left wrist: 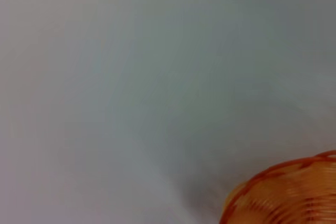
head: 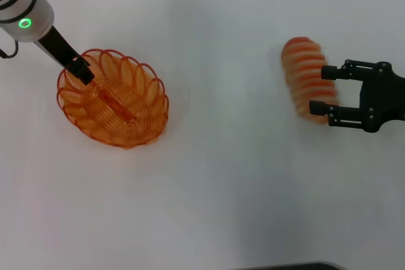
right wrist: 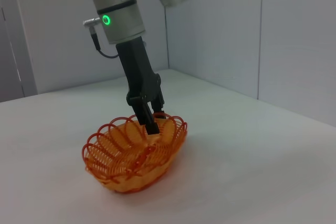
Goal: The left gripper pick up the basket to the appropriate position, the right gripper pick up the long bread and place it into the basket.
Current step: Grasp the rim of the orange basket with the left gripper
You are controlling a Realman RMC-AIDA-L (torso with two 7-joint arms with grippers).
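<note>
The left gripper (head: 81, 71) has its open fingers astride the rim of the orange wire basket (head: 120, 102). The right gripper (head: 323, 90) has fingers spread above the long bread (head: 304, 67) on the counter (head: 221, 188).

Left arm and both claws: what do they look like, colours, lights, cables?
The left claw is black, with two slim fingers on a tapering black body. Above it sits a white cylindrical wrist with dark bands, a round green light, a small silver plug and a thin black cable. The right claw is black too, with open linkage bars and plain black fingertips; its arm is out of view.
</note>
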